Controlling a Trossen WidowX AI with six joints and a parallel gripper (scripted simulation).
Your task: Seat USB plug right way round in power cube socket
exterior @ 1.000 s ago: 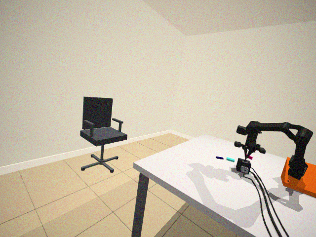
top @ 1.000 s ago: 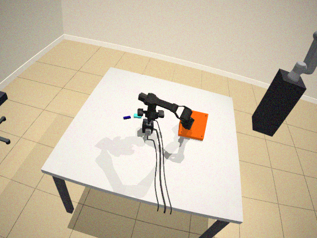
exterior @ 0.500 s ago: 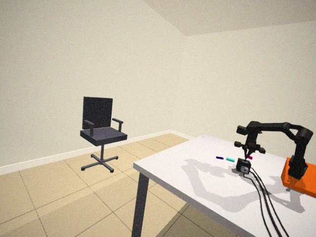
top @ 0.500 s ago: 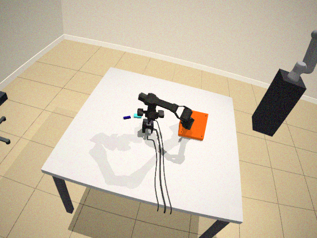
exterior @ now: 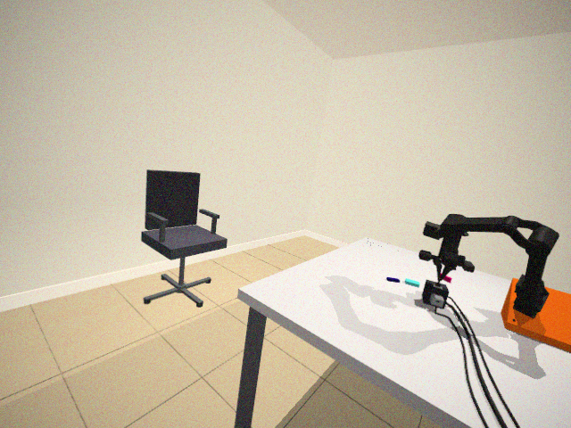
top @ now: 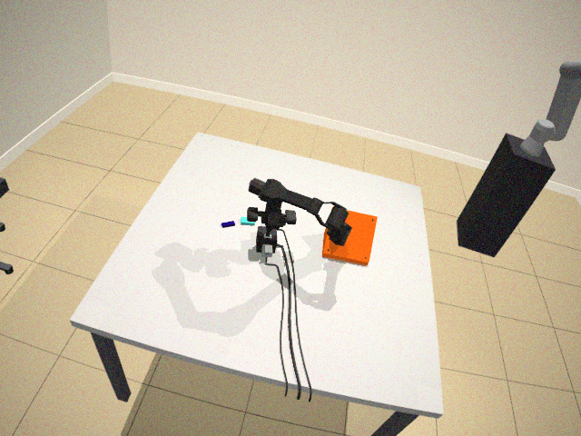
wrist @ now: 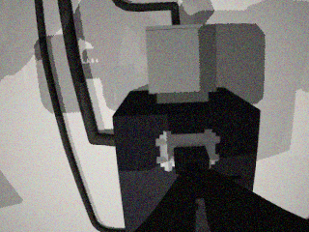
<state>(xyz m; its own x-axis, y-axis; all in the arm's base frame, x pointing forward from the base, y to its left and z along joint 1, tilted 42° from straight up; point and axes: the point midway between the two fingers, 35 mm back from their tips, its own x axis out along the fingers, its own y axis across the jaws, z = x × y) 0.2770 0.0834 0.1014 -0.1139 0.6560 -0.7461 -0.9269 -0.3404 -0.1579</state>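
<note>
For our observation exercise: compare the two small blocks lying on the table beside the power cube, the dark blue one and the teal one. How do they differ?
Colour: the dark blue block is deep navy, while the teal block is pale turquoise. Position: the teal block lies closer to the power cube and the arm, while the dark blue block lies farther out. Visibility: the arm partly covers the teal block in the top view, while the dark blue block shows whole. Both are small, flat on the table and untouched.
</note>
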